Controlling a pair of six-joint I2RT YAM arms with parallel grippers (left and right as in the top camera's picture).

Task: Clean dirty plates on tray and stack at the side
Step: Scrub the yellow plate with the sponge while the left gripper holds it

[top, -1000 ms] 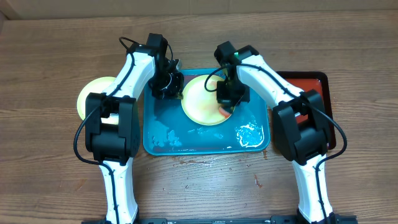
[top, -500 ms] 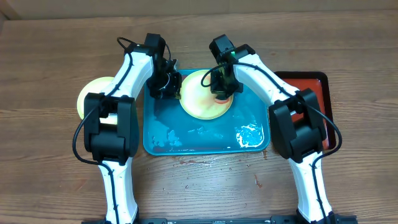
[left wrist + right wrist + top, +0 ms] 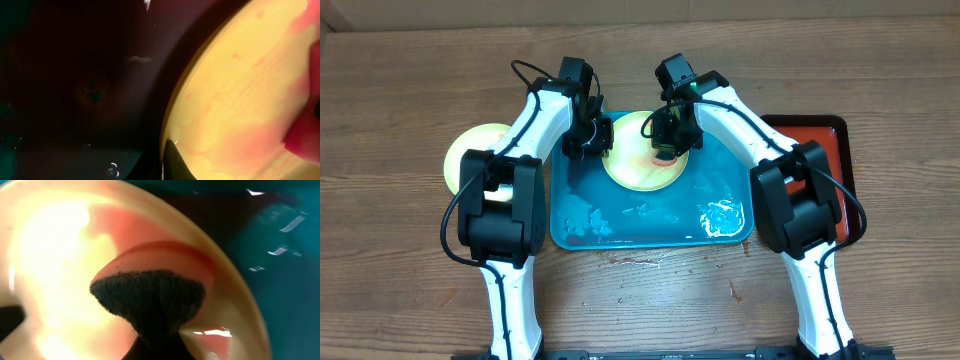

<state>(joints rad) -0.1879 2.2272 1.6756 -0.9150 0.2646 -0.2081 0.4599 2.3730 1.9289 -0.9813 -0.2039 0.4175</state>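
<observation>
A wooden table (image 3: pixel 400 100) seen from above holds a wet blue tray (image 3: pixel 665 218) in the middle and a narrower red tray (image 3: pixel 820 135) to its right. A yellow-green plate (image 3: pixel 632 168) sits at the back of the blue tray, pink sauce smears (image 3: pixel 250 135) across it. A second plate (image 3: pixel 460 160) rests on the table left of the tray, apparently cleaned; whether another lies beneath it cannot be told. The left gripper (image 3: pixel 590 145) is at the dirty plate's left rim, one fingertip (image 3: pixel 172 160) over the edge; its jaws are shut. The right gripper (image 3: pixel 670 140) pinches a sponge (image 3: pixel 160 255) pressed onto the plate. Scrubbing looks midway; stacking remains.
</observation>
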